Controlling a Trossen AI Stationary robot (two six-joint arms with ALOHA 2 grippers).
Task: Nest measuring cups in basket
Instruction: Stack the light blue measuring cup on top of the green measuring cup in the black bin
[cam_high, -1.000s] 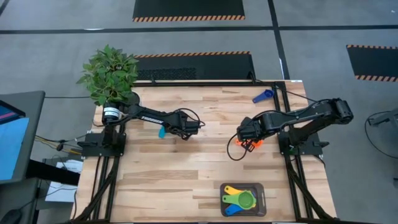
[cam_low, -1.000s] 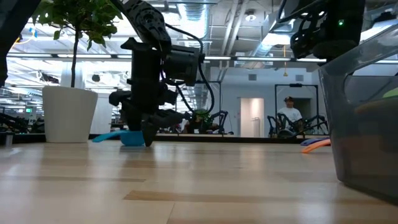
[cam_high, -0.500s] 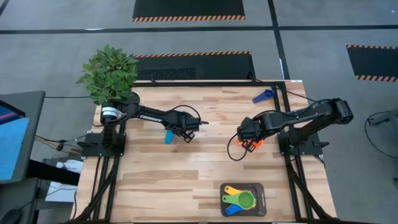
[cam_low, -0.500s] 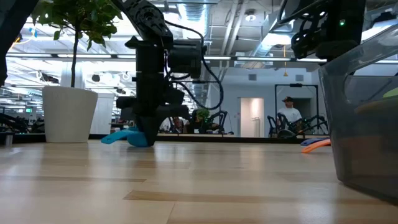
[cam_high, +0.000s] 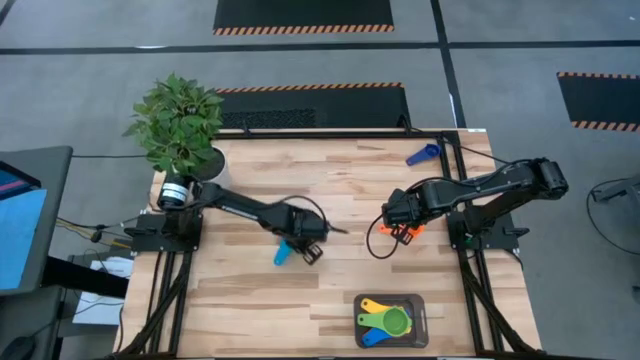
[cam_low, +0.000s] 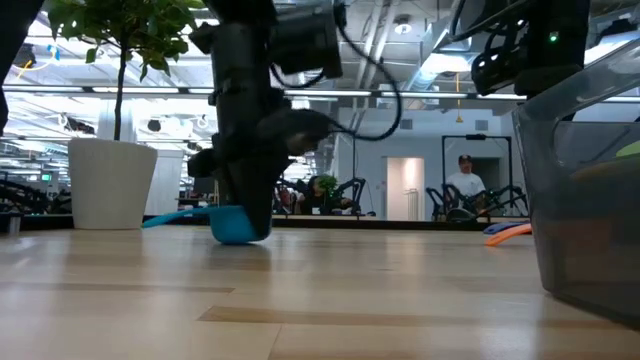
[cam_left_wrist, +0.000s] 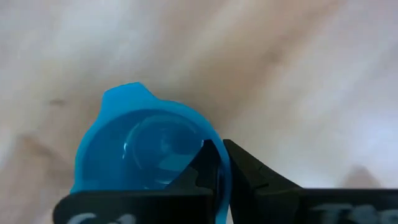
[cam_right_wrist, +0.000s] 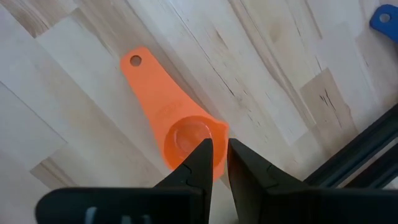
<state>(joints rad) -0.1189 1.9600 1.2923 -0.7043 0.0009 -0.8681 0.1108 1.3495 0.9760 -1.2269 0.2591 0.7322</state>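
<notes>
My left gripper (cam_high: 296, 246) is shut on a light blue measuring cup (cam_high: 282, 254) near the table's middle. In the low view the cup (cam_low: 238, 226) sits under the fingers, its handle (cam_low: 176, 215) sticking out sideways. My right gripper (cam_high: 399, 225) hangs part open above an orange measuring cup (cam_right_wrist: 180, 134) right of centre. A dark blue cup (cam_high: 422, 154) lies flat on the table at the far right. The dark mesh basket (cam_high: 420, 322) stands at the near edge and holds a yellow, a green and a blue cup. My left gripper has the light blue cup's bowl wall (cam_left_wrist: 219, 177) pinched, one finger (cam_left_wrist: 198, 169) inside the bowl and one outside. The fingers come from above, pointing down. The cup stays upright with its mouth up; whether its bottom touches the table I cannot tell. My right gripper holds nothing. Both its fingers are well above the orange cup, neither inside the bowl. The cup sits mouth up with its handle flat over the wood.
A potted plant (cam_high: 178, 122) stands at the table's far left corner. Black frame rails (cam_high: 470, 270) run along the table's right side. Bare wood lies between the two grippers and the basket.
My left gripper has gone toward the table's near edge and a little to the right, taking the light blue cup along. The cup has turned, so its handle now points toward the near left.
</notes>
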